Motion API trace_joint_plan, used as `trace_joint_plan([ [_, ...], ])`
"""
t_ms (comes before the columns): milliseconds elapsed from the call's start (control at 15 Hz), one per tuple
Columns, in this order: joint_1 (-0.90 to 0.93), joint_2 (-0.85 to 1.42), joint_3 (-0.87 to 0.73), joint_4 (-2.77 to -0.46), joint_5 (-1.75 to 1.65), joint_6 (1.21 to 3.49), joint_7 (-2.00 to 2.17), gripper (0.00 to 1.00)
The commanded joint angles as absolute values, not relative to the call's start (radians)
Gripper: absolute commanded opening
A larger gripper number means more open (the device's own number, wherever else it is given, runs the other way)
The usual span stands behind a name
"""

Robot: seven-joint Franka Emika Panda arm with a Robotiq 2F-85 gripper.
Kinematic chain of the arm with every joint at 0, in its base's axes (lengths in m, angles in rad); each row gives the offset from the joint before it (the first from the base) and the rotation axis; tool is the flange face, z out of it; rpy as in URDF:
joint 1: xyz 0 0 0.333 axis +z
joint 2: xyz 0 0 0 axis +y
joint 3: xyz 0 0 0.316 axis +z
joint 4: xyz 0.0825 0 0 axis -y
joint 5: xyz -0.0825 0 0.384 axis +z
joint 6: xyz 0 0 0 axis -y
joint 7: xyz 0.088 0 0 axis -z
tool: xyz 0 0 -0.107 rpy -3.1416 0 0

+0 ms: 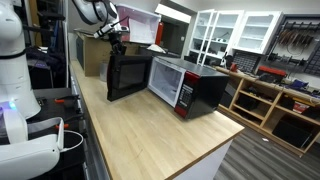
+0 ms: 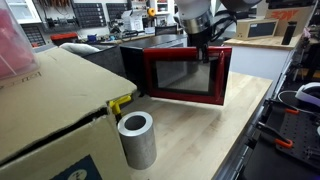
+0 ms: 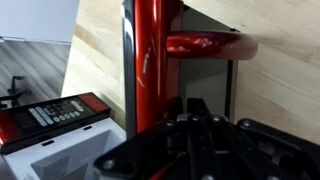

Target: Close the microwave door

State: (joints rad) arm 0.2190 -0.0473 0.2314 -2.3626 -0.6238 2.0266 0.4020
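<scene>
Gripper (image 2: 206,52) is hanging at the top edge of the microwave door (image 2: 185,75). My fingers are together. The door is standing swung wide open from the microwave (image 1: 205,90) on the wooden counter (image 1: 150,140). The cavity is showing a white interior. The cardboard box (image 1: 95,52) is sitting behind the door, its contents hidden. The grey tube (image 2: 137,138) is showing a dark, hollow bore.

The microwave (image 1: 195,88) stands on the counter (image 1: 150,135)
</scene>
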Motion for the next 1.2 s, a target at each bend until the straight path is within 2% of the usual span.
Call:
trace_joint_plan([
  [0, 0.191, -0.114, 0.213, -2.449, -0.792, 2.054, 0.427, 0.0],
  [600, 0.141, -0.132, 0.167, -2.555, -1.27, 2.188, 0.541, 0.0],
  [1133, 0.132, -0.118, 0.13, -2.574, -1.676, 2.21, 0.666, 0.0],
])
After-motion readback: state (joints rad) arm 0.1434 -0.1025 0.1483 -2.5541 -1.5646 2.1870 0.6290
